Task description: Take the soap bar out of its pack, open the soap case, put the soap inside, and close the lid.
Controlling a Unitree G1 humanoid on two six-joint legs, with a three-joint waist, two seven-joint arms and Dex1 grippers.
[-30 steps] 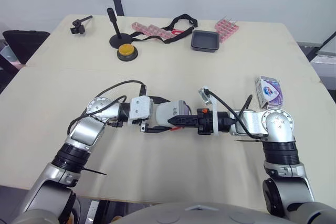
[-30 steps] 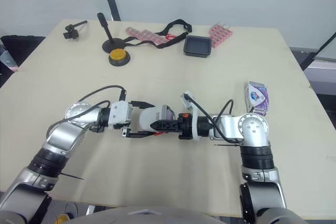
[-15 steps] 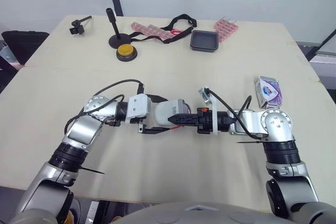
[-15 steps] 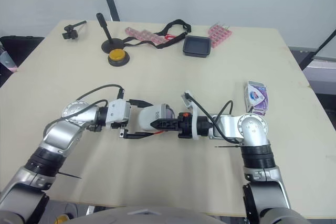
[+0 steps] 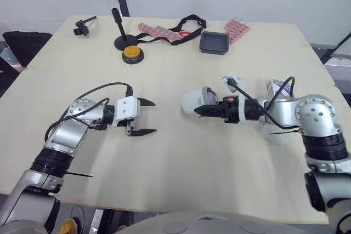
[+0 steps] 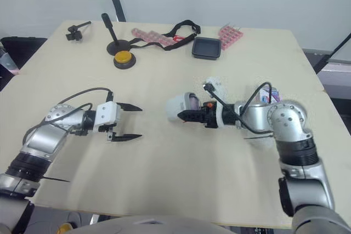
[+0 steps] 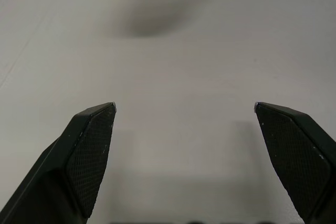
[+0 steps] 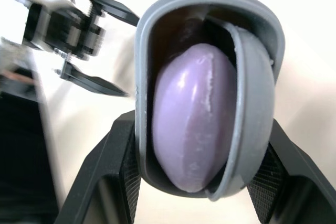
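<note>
My right gripper (image 5: 202, 109) is shut on the grey soap case (image 5: 192, 101), holding it just above the table at centre right. In the right wrist view the case (image 8: 210, 3) faces the camera with its lid ajar. The purple soap bar (image 8: 191, 114) lies inside, and the black fingers (image 8: 113, 166) clamp both sides. My left gripper (image 5: 155, 117) hovers open to the left of the case, well apart from it. Its fingers (image 7: 89, 150) have only bare table between them. The purple-and-white soap pack (image 5: 278, 88) lies at the right, partly behind my right arm.
Along the far side stand a black tray (image 5: 214, 42), pink racks (image 5: 237, 27), a black strap (image 5: 186, 26), a yellow button (image 5: 131, 53), a black stand (image 5: 122, 31) and a small clamp (image 5: 84, 26). The table's right edge (image 5: 329, 75) runs close to the pack.
The left gripper has let go of the case, opened and drawn back to the left. The right gripper has carried the case to the right and slightly farther away.
</note>
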